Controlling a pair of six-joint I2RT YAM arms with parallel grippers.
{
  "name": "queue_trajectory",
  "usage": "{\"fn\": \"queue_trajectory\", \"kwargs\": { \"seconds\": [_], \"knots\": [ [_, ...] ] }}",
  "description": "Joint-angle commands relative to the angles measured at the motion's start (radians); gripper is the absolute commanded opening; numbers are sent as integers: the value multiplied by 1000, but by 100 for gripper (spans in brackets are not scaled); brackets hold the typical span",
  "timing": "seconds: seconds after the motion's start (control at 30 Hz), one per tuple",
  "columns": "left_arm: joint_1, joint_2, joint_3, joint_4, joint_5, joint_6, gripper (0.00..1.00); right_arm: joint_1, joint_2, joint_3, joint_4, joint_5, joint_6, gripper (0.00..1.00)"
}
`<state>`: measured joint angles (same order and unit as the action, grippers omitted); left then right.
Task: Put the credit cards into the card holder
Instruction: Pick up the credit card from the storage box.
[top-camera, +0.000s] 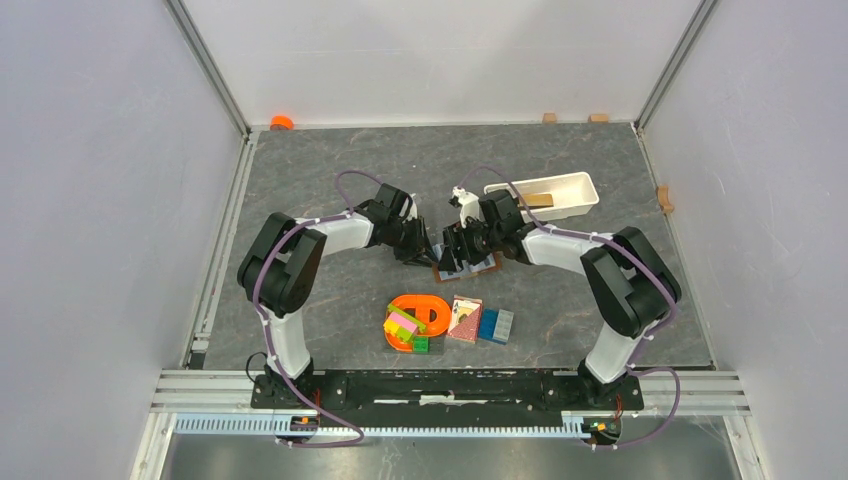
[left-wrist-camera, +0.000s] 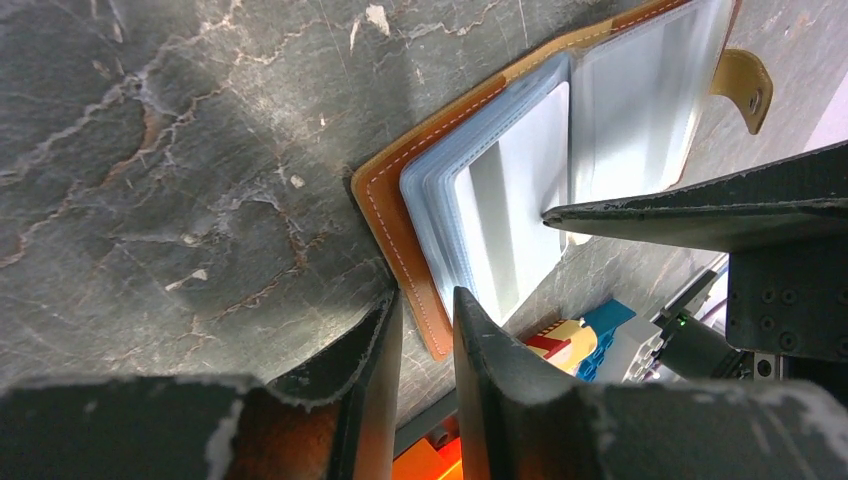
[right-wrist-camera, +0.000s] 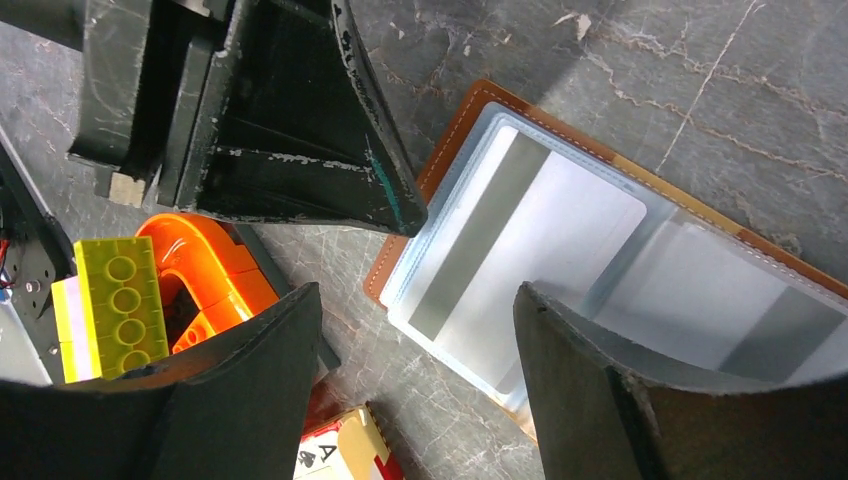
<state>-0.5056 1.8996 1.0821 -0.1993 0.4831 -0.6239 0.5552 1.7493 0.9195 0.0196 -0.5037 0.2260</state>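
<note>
**Card holder open, cards seen in its sleeves**

Left claw (left-wrist-camera: 428, 300) is pressed almost together and appears to pinch the near corner of the card holder (left-wrist-camera: 385, 215). The holder lies spread open on the surface (top-camera: 330, 160) between the two arms. Pale credit cards (right-wrist-camera: 530, 250) with grey stripes show inside the clear sleeves of both pages; whether each is fully seated cannot be told. Right claw (right-wrist-camera: 417, 292) is spread wide over the sleeves, holding nothing. Loading is judged near its end; a final push and folding shut may be left.

The surface is dark marbled grey. It carries, left to right, an orange track toy (top-camera: 432, 308), a red card pack (top-camera: 465, 320), blue blocks (top-camera: 497, 325) and, farther off, a white tray (top-camera: 592, 190). White walls (top-camera: 90, 200) enclose it.
</note>
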Motion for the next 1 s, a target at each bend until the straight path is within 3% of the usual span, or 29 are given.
{"fn": "queue_trajectory", "kwargs": {
  "seconds": [0.0, 0.1, 0.2, 0.3, 0.4, 0.6, 0.97],
  "knots": [
    [16, -20, 38, -20, -10, 11, 33, 5, -42, 32, -10, 56, -15, 76],
    [53, -60, 63, -70, -53, 46, 40, 0, -126, 74, -116, 174, -59, 79],
    [88, -125, 74, -98, -91, 73, 53, -18, -176, 161, -236, 312, -104, 80],
    [115, -191, 90, -132, -131, 108, 68, -35, -181, 256, -331, 450, -143, 80],
    [128, -251, 113, -174, -177, 151, 75, -53, -140, 334, -388, 574, -167, 77],
    [133, -339, 131, -226, -241, 207, 79, -70, -16, 478, -421, 668, -201, 64],
    [132, -382, 123, -227, -194, 192, 79, -69, 152, 598, -446, 695, -211, 47]
  ]
}}
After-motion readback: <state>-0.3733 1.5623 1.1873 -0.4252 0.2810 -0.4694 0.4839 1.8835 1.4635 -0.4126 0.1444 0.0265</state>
